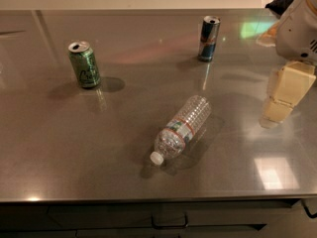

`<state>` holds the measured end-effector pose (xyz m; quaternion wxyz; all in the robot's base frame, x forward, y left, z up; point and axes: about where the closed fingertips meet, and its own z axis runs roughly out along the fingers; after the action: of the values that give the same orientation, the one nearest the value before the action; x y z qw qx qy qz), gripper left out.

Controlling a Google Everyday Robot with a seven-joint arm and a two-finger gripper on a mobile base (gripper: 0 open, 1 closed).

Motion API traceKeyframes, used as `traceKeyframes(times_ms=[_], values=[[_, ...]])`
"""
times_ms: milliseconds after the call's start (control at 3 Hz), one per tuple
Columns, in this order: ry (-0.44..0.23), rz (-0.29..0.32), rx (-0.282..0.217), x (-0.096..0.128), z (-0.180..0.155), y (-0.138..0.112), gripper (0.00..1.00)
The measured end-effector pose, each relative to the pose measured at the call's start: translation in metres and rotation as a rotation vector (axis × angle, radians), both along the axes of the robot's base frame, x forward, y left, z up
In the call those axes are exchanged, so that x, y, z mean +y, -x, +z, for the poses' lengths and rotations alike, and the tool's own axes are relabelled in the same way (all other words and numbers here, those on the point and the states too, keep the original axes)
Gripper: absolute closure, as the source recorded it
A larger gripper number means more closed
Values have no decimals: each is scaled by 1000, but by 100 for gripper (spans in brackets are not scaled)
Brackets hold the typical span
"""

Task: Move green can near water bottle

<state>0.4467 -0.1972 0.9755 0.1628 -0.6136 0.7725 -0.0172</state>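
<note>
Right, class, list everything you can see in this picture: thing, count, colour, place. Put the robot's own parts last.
green can: one, green with a silver top, upright at the table's left.
blue-and-silver can: one, upright at the far side, right of centre.
water bottle: one, clear with a white cap, lying on its side at centre, cap toward the near edge.
table: one, grey metal.
arm: one, white, top right.
end effector: one, cream, at the right edge, apart from every item.
</note>
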Motion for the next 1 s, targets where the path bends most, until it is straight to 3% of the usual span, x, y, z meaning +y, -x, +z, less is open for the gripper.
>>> traceKeyframes(times_ms=[333, 1000], values=[[-77, 68, -9, 46, 10, -19, 0], [-213, 109, -21, 119, 14, -51, 0]])
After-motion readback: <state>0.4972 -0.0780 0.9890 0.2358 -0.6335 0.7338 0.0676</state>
